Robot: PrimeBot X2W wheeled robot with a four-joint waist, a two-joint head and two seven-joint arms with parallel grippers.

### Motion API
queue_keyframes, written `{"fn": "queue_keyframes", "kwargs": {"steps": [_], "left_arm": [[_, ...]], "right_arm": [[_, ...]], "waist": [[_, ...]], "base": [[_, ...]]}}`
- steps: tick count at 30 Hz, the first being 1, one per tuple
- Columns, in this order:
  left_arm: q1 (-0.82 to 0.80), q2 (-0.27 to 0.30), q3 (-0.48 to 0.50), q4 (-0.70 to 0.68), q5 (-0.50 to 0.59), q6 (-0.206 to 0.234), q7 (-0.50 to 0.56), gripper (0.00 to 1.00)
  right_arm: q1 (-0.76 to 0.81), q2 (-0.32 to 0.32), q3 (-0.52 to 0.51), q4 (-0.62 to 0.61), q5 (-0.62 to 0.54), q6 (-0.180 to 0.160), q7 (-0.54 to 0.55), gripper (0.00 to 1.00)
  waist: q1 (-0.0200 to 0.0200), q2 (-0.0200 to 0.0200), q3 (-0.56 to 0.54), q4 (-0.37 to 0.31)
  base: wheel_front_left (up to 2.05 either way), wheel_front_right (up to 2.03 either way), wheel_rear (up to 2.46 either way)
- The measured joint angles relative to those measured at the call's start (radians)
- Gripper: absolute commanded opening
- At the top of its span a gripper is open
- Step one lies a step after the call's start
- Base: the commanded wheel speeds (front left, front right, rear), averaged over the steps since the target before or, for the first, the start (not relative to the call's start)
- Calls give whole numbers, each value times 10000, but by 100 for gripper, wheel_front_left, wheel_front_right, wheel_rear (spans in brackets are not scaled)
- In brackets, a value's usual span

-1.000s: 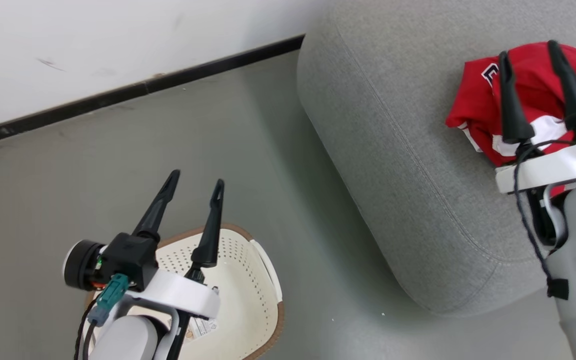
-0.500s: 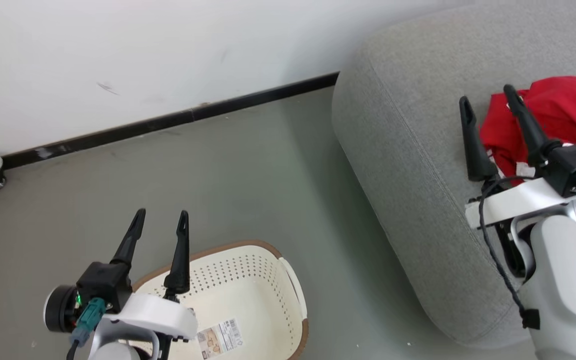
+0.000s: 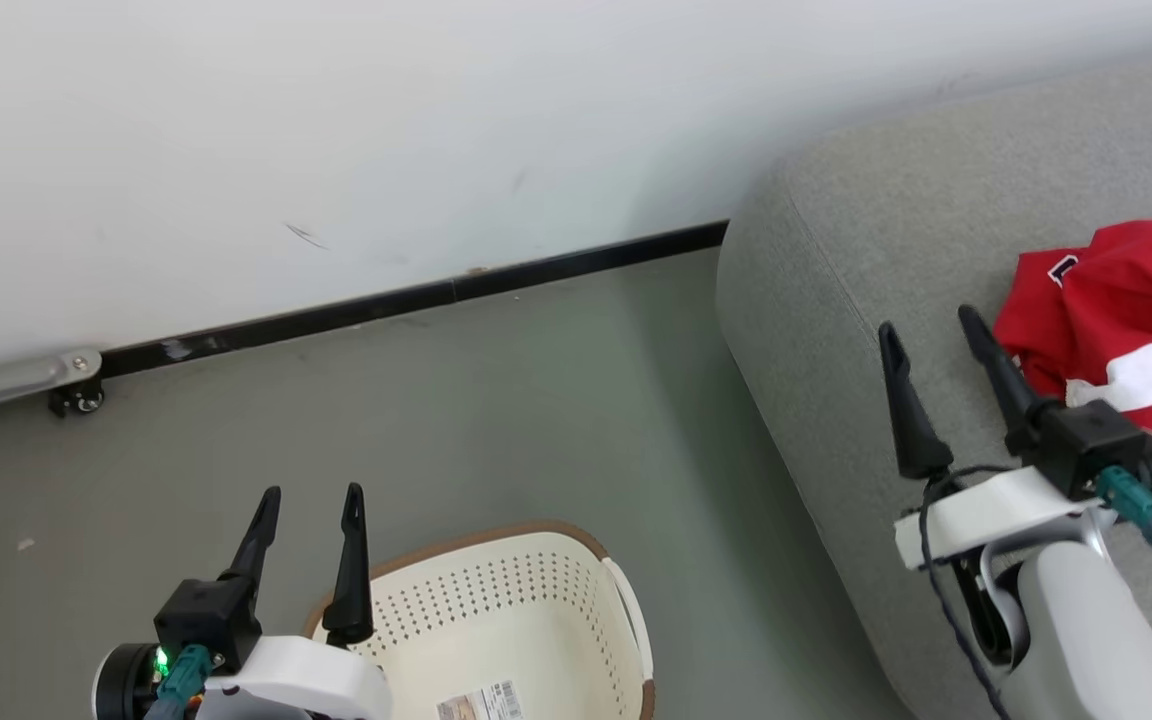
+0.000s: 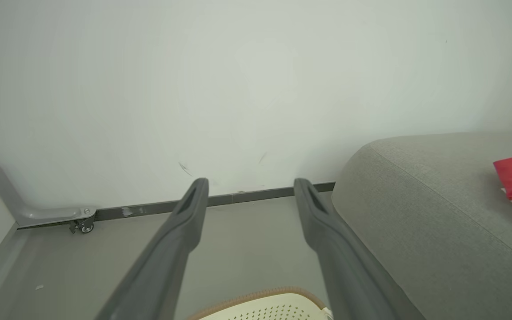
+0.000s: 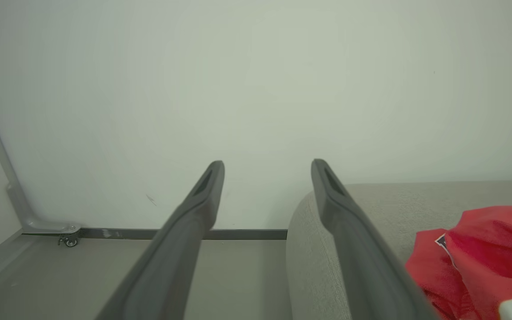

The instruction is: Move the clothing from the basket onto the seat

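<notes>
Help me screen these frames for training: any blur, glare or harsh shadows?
Head view: sharp, evenly lit, no glare; only a faint shadow on the floor beside the seat. Left wrist view: the left end effector is soft, close to the lens. Right wrist view: the right end effector likewise soft; the clothing slightly so.

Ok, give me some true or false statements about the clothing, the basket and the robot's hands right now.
The clothing lies on the seat. True.
The basket holds a red garment. False: its visible inside shows just a paper label.
The right hand grips the clothing. False: it is open and empty, beside the clothing.
The left hand is open and empty. True.
The basket stands on the seat. False: it stands on the floor.
</notes>
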Motion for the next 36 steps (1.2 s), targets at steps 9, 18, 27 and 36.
{"fn": "queue_keyframes", "kwargs": {"steps": [9,18,27,36], "left_arm": [[181,-244,35,-104,105,75,0,100],[523,-487,4,-190,295,75,-2,100],[892,-583,151,-328,433,291,-2,100],[1096,-468,284,-324,794,514,-2,100]], "right_arm": [[870,171,240,-19,46,0,169,100],[1776,251,341,-40,349,0,585,100],[2409,282,282,-247,353,0,780,100],[2921,303,357,-585,675,0,895,100]], "waist": [[0,0,-545,355],[0,0,-979,652],[0,0,-1248,913],[0,0,-1322,1134]], "base": [[0,0,0],[0,0,0],[0,0,0],[0,0,0]]}}
